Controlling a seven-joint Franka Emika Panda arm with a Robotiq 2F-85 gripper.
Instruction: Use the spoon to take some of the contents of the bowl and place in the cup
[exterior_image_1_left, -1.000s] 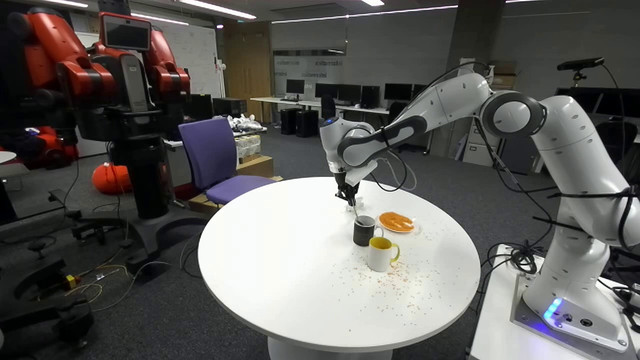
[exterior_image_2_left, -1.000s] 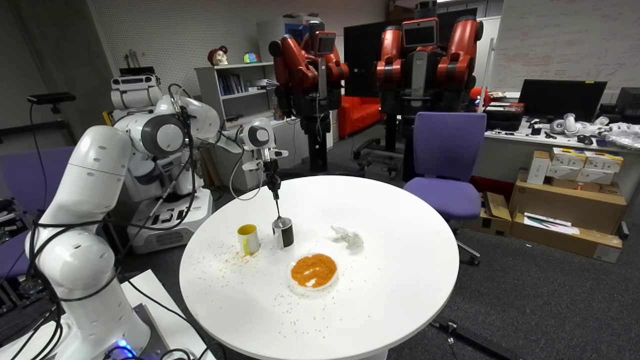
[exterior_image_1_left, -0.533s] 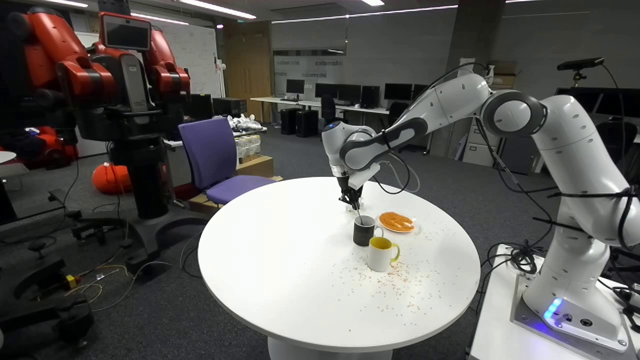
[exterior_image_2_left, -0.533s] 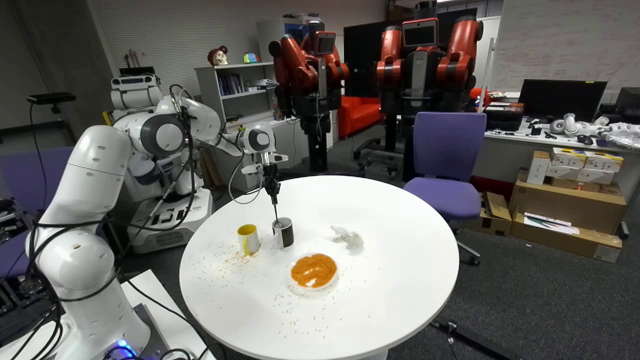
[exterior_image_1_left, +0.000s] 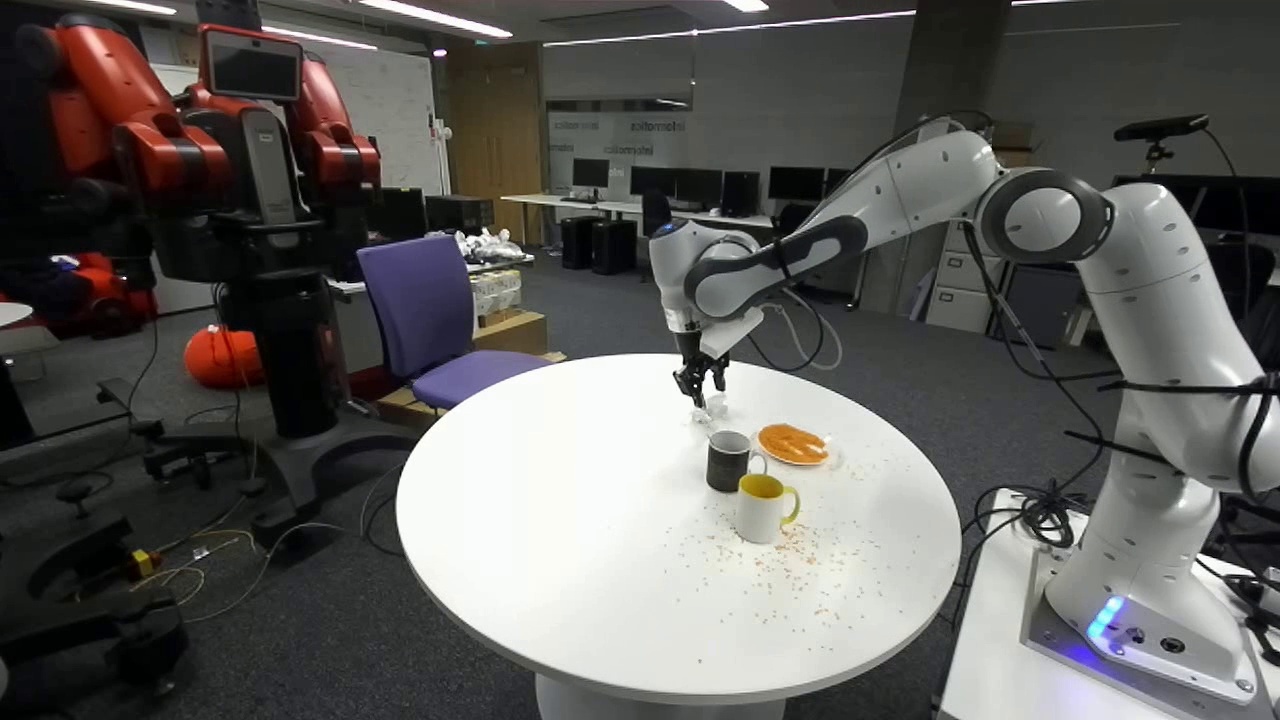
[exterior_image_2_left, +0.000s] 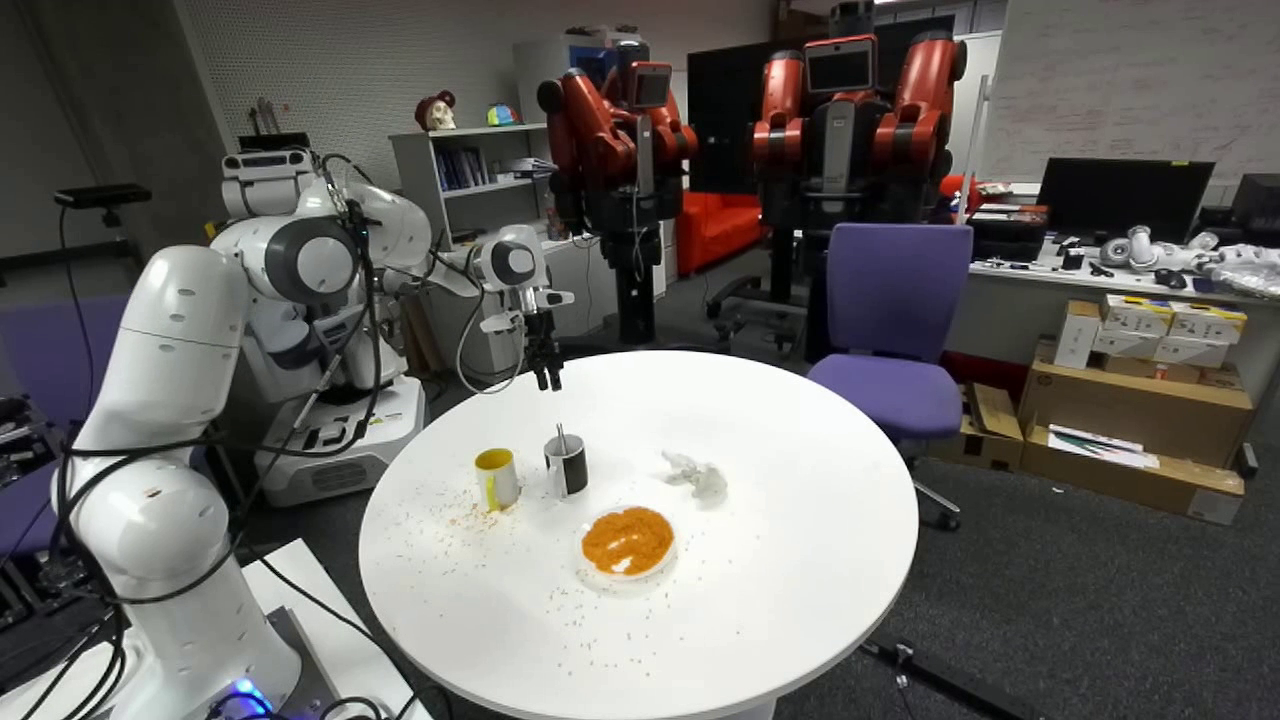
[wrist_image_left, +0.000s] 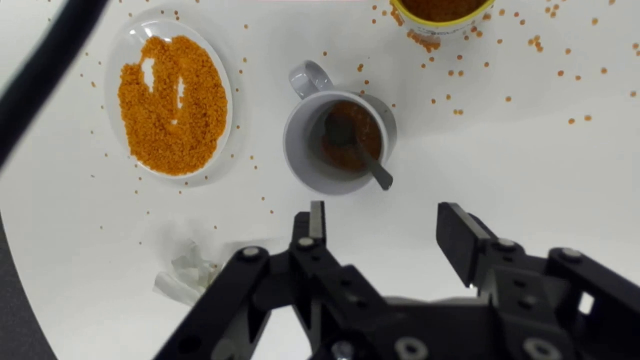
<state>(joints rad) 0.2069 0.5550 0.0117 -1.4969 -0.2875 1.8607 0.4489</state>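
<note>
Black two-fingered tool (wrist_image_left: 382, 227): fingers spread well apart, the round white desk (exterior_image_1_left: 560, 520) showing between them; pointing down, above and apart from the spoon.
Grey metal spoon (wrist_image_left: 367, 157): inside the upright black mug (exterior_image_2_left: 575, 477) with pale grey interior and handle; head down in the orange contents, handle tilted and standing out past the rim.
White mug with yellow interior and handle (exterior_image_1_left: 757, 517): upright just beside the black mug, orange contents inside, partly cut off in the wrist view.
Shallow round white dish (wrist_image_left: 129, 47): near the black mug, on the side away from the yellow-lined one; spread with fine orange grains (wrist_image_left: 197, 120), white patches showing through.
Loose orange grains (exterior_image_1_left: 785, 555): scattered over the desk, thickest by the foot of the yellow-lined mug.
Crumpled whitish scrap (exterior_image_2_left: 700, 482): on the desk near the dish, material unclear.
White jointed robot arm (exterior_image_1_left: 890, 195): reaching over the desk.
Purple chair (exterior_image_1_left: 420, 310): beyond the desk.
</note>
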